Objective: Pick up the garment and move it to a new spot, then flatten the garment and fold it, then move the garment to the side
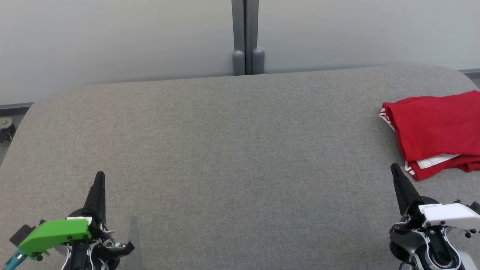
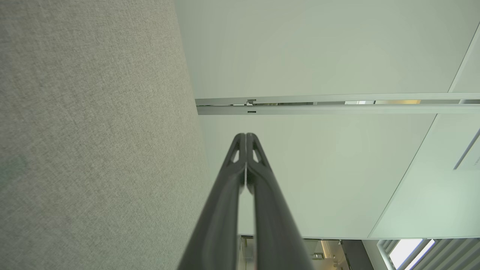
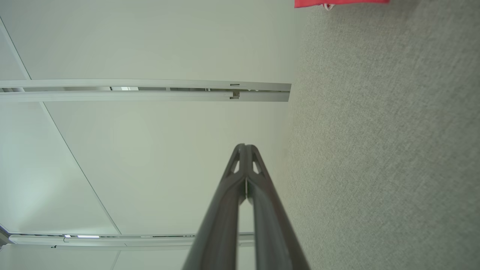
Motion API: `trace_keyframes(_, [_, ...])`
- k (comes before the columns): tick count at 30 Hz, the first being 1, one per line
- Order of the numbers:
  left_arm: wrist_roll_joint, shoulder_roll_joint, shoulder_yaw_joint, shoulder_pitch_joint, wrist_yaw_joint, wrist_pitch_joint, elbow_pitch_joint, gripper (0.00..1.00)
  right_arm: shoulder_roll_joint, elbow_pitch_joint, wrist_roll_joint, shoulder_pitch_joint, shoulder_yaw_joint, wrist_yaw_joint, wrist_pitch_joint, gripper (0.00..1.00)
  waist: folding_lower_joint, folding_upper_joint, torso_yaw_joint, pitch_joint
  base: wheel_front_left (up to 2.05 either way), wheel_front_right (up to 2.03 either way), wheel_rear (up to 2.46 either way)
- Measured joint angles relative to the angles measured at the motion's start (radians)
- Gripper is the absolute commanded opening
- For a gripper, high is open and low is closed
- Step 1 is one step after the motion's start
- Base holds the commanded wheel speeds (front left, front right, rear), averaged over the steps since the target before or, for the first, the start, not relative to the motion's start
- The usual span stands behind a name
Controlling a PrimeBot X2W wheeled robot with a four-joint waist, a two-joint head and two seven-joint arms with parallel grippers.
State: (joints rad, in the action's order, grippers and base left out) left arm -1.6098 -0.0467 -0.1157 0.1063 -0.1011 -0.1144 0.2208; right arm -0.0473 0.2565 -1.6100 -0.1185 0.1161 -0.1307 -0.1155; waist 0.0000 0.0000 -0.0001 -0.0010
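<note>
The red garment (image 1: 435,127) lies folded at the far right of the grey fabric-covered bench (image 1: 232,150), its right part cut off by the edge of the head view. It is a compact, layered bundle. White-striped trim shows at its left corner, and a white strip peeks out between the layers along its near edge. The top layer is fairly smooth, while the near right edge is bunched into a few wrinkles. In the right wrist view a thin strip of the red garment (image 3: 341,3) shows at the very top edge, on the bench (image 3: 393,150).

The right end effector (image 1: 393,167) is nearest to it, at the lower right of the head view. Its tip points up toward the garment's near left corner, just short of it and not touching the cloth. Its two dark fingers are pressed together with nothing between them, which the right wrist view confirms at the tip (image 3: 244,146). A white housing (image 1: 450,213) sits on its wrist.

The left end effector (image 1: 99,176) is well apart from the garment, at the lower left above bare fabric. Its fingers are likewise closed tip to tip and empty, as seen in the left wrist view (image 2: 246,135). A green housing (image 1: 56,232) covers its wrist.

Beyond the bench's far edge stands a pale wall (image 1: 112,37) with a grey vertical post (image 1: 245,37) at its middle. A small caster (image 1: 5,129) shows at the left edge, beside the bench's rounded corner.
</note>
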Motion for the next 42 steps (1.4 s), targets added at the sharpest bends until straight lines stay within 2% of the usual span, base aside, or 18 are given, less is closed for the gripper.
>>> trace_keyframes(42, [0.000, 0.000, 0.000, 0.000, 0.000, 0.000, 0.000, 0.00, 0.000, 0.000, 0.000, 0.000, 0.000, 0.000, 0.000, 0.00, 0.0000, 0.0000, 0.000, 0.000, 0.00, 0.00, 0.00])
